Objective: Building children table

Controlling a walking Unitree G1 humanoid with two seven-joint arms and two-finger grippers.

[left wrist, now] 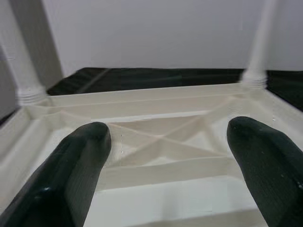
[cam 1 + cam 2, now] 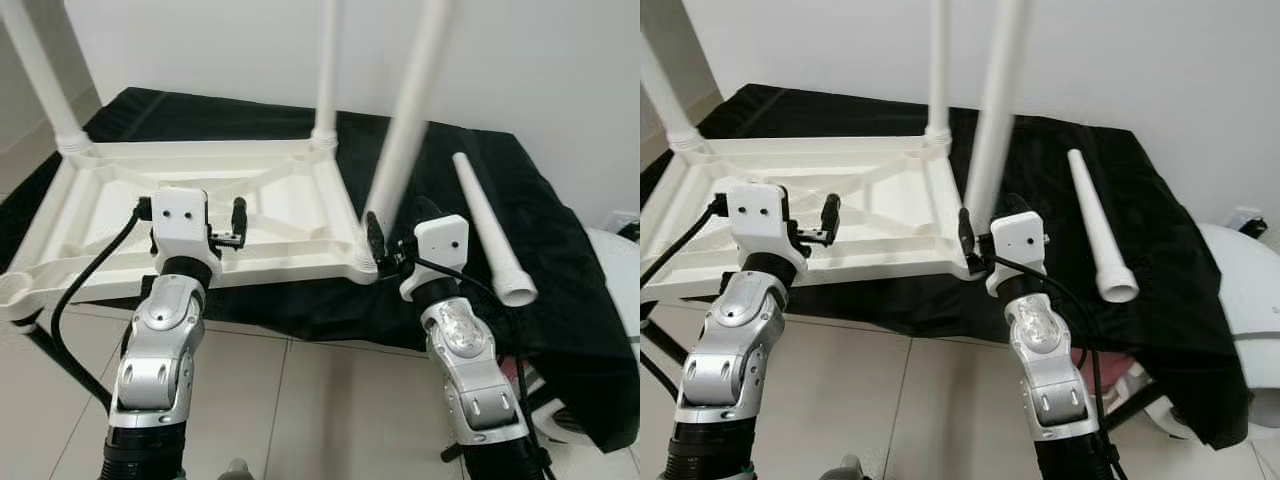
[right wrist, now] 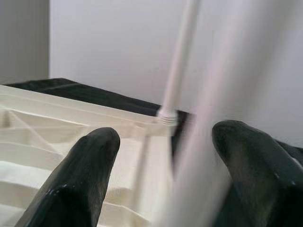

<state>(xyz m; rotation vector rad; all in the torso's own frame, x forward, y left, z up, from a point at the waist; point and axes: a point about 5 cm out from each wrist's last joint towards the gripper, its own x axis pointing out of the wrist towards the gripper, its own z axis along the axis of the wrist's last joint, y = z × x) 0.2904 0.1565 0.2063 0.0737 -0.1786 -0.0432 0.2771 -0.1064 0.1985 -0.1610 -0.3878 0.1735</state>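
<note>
A white plastic children's table (image 2: 120, 262) lies upside down on a black cloth. Two legs stand in its far corners, the left leg (image 2: 40, 75) and the right leg (image 2: 325, 70). A third leg (image 2: 405, 130), blurred, rises from the near right corner. My right gripper (image 2: 400, 225) is open, and in the right wrist view that leg (image 3: 201, 137) stands between its fingers (image 3: 90, 179). My left gripper (image 1: 165, 161) is open over the ribbed underside, just past the near rim, with nothing between its fingers (image 1: 75, 170). A loose fourth leg (image 2: 488, 228) lies on the cloth to the right.
The black cloth (image 2: 560, 300) drapes a low platform against a white wall. Tiled floor (image 2: 300, 410) lies between me and the platform's front edge. A white rounded object (image 2: 612, 290) sits at the far right, beside a wall socket (image 2: 625, 220).
</note>
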